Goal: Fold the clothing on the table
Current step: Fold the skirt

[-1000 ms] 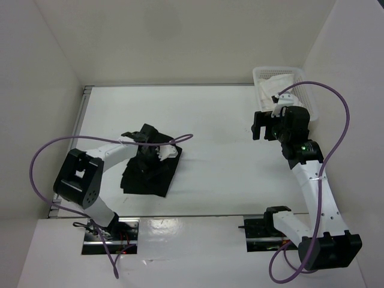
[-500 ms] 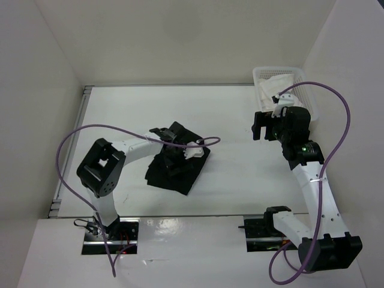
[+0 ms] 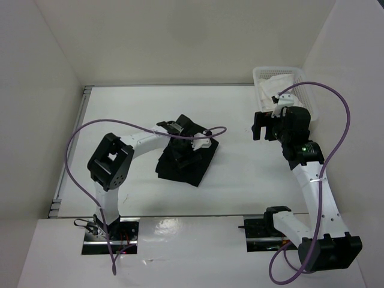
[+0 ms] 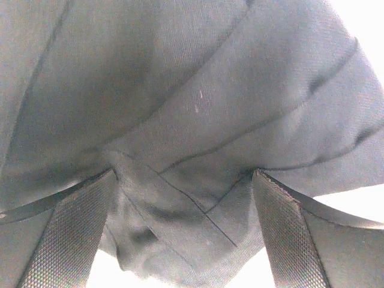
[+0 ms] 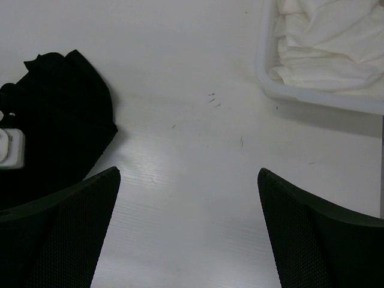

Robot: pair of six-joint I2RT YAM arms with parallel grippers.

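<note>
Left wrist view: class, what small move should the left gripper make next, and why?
Probably lift the left gripper off the black garment, now folded and slid across the table: its jaws stand open, pressed down into the cloth, with fabric bunched up between them. The right gripper hangs open over bare table, too far off to help.

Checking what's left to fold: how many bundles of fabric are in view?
2. A black garment on the table under the left gripper, and white fabric in the basket, far right; it may hold several pieces.
</note>
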